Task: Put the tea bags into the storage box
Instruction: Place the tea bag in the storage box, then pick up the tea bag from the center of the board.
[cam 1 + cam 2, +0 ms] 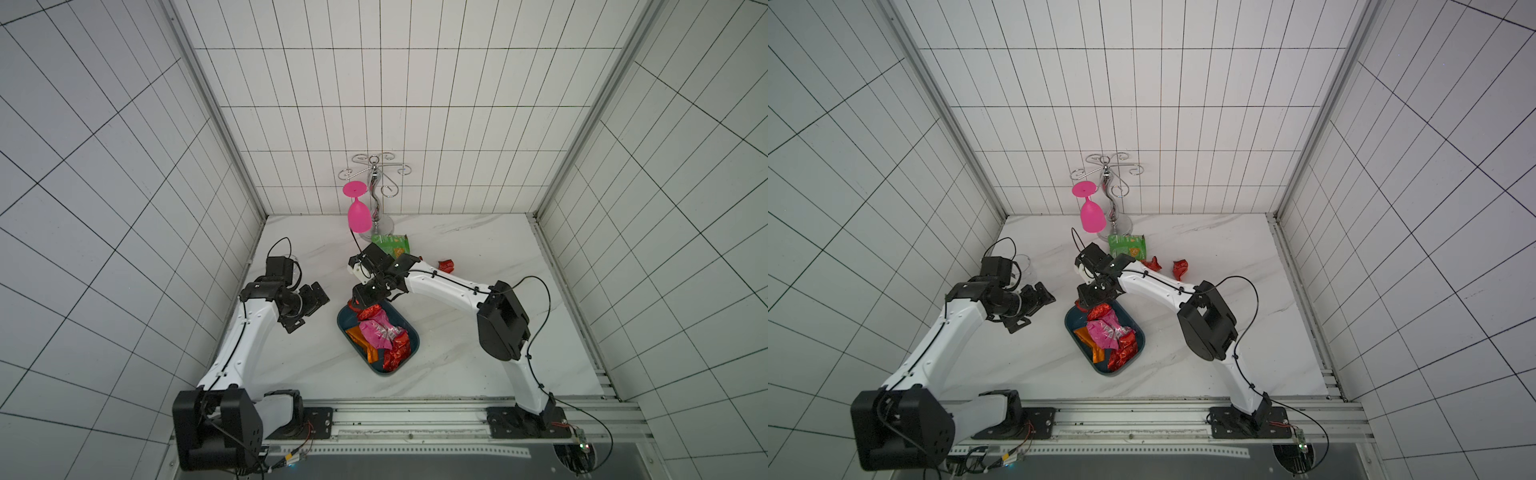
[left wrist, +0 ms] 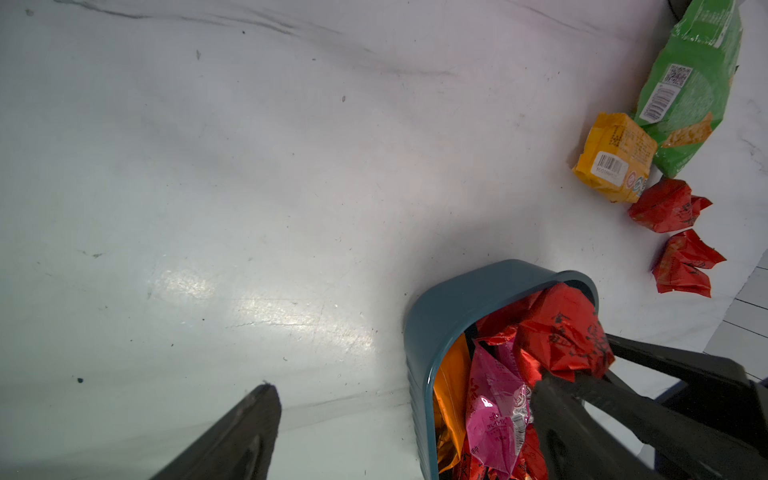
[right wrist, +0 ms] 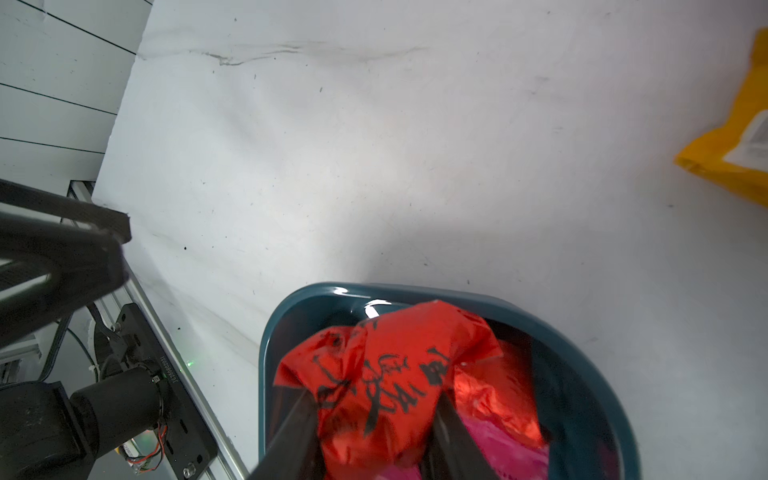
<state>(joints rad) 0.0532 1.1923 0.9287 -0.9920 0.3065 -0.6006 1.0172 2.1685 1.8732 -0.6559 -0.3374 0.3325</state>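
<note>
Red crinkly foil tea bag point(image 3: 395, 374) clamped in right end effector point(image 3: 374, 399) over storage box point(image 3: 291, 307).

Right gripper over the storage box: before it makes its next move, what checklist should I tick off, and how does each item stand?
1. Grip: right gripper shut on the held red tea bag: ok.
2. Position: that bag hangs above the storage box, inside its rim: ok.
3. Landing spot: sachets are already heaped in the box; whether the bag will stay in: cannot tell.
4. Other arm: left gripper open, empty, beside the box and apart from it in both top views: ok.
5. All bags in: loose red tea bags and yellow tea bag lie outside the box: not ok.
</note>
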